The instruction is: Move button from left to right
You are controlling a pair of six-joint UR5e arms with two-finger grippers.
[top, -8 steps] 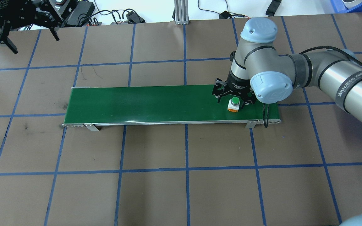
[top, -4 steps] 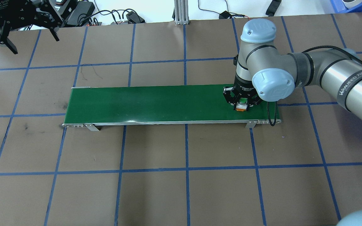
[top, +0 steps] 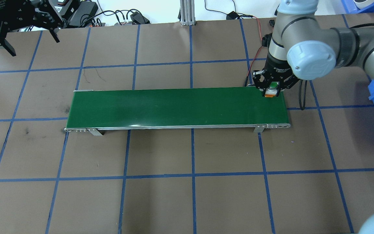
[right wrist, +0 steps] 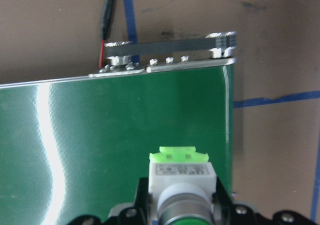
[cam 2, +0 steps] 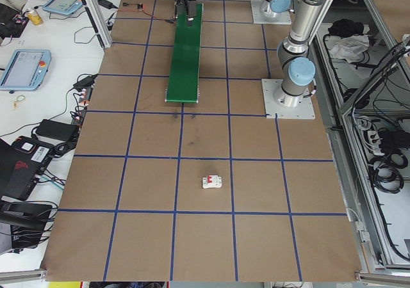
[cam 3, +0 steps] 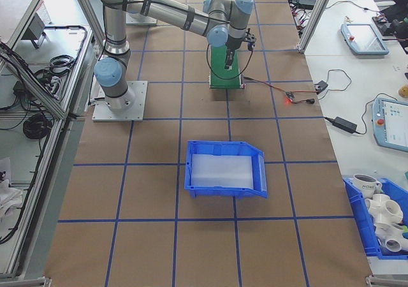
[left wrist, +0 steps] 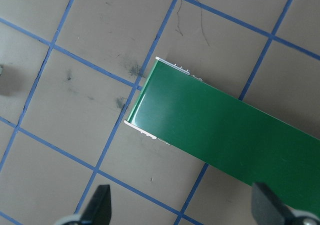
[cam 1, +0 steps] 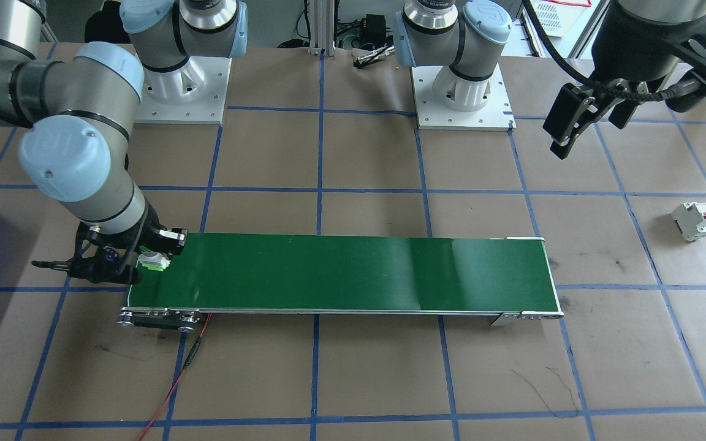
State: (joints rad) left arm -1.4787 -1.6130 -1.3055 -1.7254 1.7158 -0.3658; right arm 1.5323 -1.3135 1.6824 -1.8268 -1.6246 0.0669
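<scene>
Over belt end: button [top: 272, 89] clamped in right gripper [top: 271, 87], above green belt's [top: 174, 107] right end.
Left gripper [left wrist: 180, 207]: jaws wide, empty, well apart.
Advice: keep grip firm, carry level, clear belt edge.

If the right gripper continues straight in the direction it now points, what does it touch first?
The right gripper points down, shut on the button. Below it lies the right end of the green conveyor belt, so the button would probably meet the belt first. The height above it is unclear.
</scene>
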